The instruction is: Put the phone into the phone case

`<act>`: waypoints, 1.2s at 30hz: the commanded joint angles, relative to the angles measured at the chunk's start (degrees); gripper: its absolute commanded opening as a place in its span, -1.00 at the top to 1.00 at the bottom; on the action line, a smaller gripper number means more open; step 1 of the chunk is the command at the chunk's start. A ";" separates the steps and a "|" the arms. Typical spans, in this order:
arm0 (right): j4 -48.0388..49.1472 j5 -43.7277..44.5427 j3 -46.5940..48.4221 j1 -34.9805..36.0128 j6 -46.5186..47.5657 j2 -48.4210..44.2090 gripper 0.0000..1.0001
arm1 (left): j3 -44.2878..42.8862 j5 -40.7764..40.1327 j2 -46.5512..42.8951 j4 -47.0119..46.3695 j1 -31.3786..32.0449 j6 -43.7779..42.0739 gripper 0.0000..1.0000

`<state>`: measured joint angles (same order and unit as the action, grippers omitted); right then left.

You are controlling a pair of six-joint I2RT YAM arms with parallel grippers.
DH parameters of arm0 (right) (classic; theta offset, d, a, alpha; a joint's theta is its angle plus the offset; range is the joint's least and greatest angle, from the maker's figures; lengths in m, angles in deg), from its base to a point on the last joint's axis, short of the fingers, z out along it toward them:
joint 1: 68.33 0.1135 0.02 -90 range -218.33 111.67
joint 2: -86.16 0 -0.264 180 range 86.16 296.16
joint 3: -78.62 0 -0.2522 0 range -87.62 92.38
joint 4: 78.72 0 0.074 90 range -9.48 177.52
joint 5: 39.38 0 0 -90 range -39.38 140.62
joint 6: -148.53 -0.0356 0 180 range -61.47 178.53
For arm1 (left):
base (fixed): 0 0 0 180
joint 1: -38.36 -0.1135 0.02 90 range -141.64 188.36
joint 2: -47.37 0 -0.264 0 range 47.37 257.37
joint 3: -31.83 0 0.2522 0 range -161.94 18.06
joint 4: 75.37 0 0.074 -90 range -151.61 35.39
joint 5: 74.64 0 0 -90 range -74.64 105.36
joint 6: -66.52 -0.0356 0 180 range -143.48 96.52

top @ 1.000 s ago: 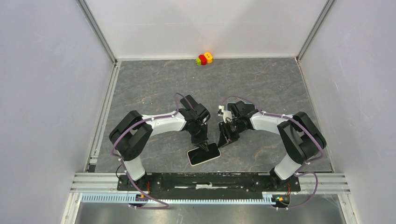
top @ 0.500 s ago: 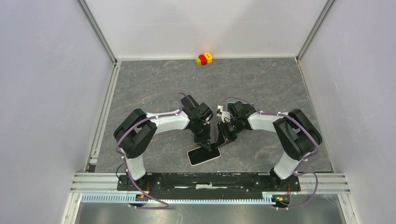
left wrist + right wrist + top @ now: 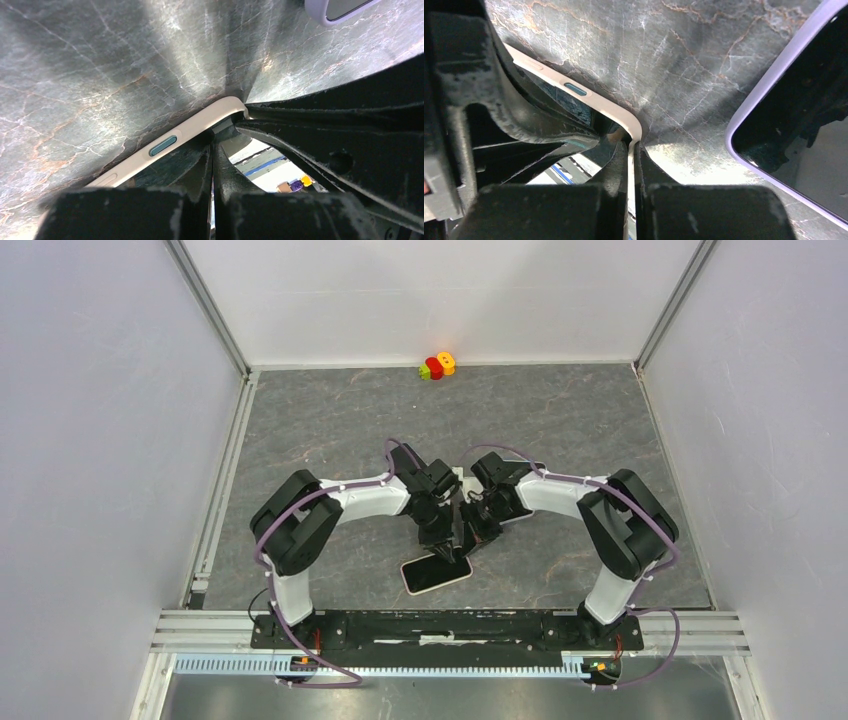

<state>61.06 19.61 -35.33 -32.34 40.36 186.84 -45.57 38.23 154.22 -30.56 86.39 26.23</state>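
Observation:
The phone has a lavender rim and a dark screen and lies flat on the table farther back, to the right. It also shows in the right wrist view and in the left wrist view. The cream phone case has a teal side button and lies flat in front of the phone. My right gripper is shut on the case's end wall by a corner. My left gripper is shut, with its tips against the inner side of the case's long wall. The two grippers meet over the case.
A small red, yellow and green toy lies at the back edge of the grey marbled table. White walls stand on three sides. A metal rail runs along the front by the arm bases.
The right gripper has closed on the case. The left gripper has moved a little right over the case. The phone has stayed still.

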 commanded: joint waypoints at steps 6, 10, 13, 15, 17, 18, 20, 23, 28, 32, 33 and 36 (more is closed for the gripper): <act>0.66 15.04 -0.60 2.68 5.80 -3.70 1.00 | 0.58 -11.09 -1.92 -0.11 -0.21 -4.63 0.52; 2.18 15.27 0.26 2.00 3.49 -10.34 0.94 | 2.54 -10.96 -9.28 -4.32 -0.89 -4.15 -0.19; 3.79 14.83 -0.07 0.29 1.59 -14.53 0.67 | 4.37 -10.35 -15.03 -7.39 -2.29 -3.63 -0.50; 5.01 14.04 -0.96 -1.53 0.23 -17.10 0.37 | 6.71 -9.14 -19.06 -10.13 -4.00 -2.58 -0.65; 6.40 12.69 -2.17 -3.92 -0.96 -19.72 0.04 | 10.11 -7.29 -23.42 -14.09 -6.19 -1.23 -0.84; 7.41 11.71 -3.14 -5.36 -1.43 -21.13 -0.14 | 12.24 -5.89 -25.94 -16.46 -7.61 -0.44 -0.94; 9.92 9.80 -5.23 -8.03 -2.49 -23.83 -0.45 | 16.19 -3.46 -30.38 -21.82 -10.72 1.14 -1.00; 13.11 8.34 -8.58 -11.51 -4.23 -27.55 -0.87 | 21.56 0.53 -35.95 -28.07 -15.32 3.84 -1.00; 13.80 8.06 -10.07 -13.57 -3.94 -29.68 -0.96 | 26.87 3.69 -43.22 -30.87 -22.08 4.85 -1.00; 14.07 8.87 -10.57 -14.01 -3.67 -30.63 -0.96 | 27.86 3.10 -47.92 -29.75 -25.00 1.35 -1.00; 13.98 9.68 -10.54 -14.01 -3.46 -31.00 -0.96 | 27.65 2.44 -48.80 -28.42 -25.42 -0.30 -1.00; 13.59 13.26 -10.80 -14.07 -2.57 -32.66 -0.96 | 26.23 -0.13 -51.92 -25.38 -25.71 -7.57 -1.00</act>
<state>72.58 29.21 -45.84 -46.03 36.90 157.38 -17.55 39.41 106.40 -56.72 61.28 27.61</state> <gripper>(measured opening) 0.979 0.995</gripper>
